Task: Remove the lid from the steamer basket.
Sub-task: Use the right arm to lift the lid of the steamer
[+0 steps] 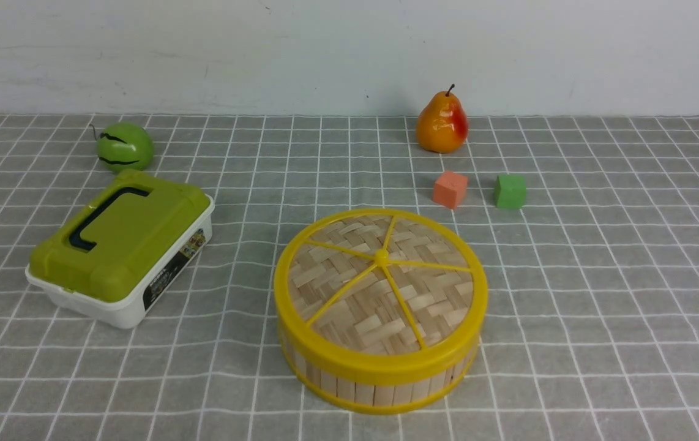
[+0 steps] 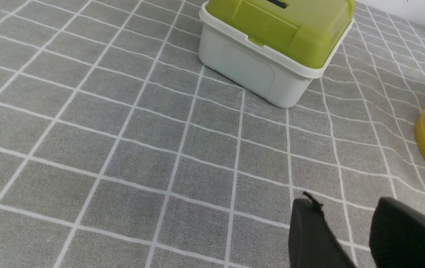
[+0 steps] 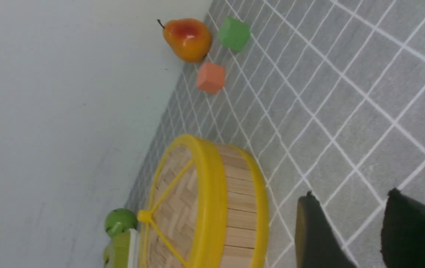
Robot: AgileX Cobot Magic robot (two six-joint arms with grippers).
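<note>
The grey cloth [image 1: 600, 294] with white squares is the biggest thing we see. It runs back to the white wall [image 1: 325, 49], and its other edges are out of view. There is lots of bare cloth around both our grippers. Next is the steamer basket [image 1: 380, 383], round and low, standing flat on the cloth. The lid [image 1: 380, 288] is still sitting on top of it, with its yellow rim all the way round. Neither gripper touches it. Our left gripper [image 2: 346, 238] is part open, with its two dark fingers [image 2: 309, 234] apart and only cloth between them. The basket is off to its right side, near but apart, and only a bit of its edge shows in the left wrist view. Our right gripper [image 3: 361, 230] is part open too and holds nothing. The basket and lid are near it, toward its left, with a strip of bare cloth between. The white box [image 1: 120, 245] with a green top is in front of our left gripper, well apart from the basket. Far past our right gripper, by the wall, stands the pear [image 1: 442, 122]. The green fruit [image 1: 124, 146] is behind the box. Smallest are the orange block [image 1: 450, 188] and the green block [image 1: 510, 191], side by side a little way beyond the basket.
</note>
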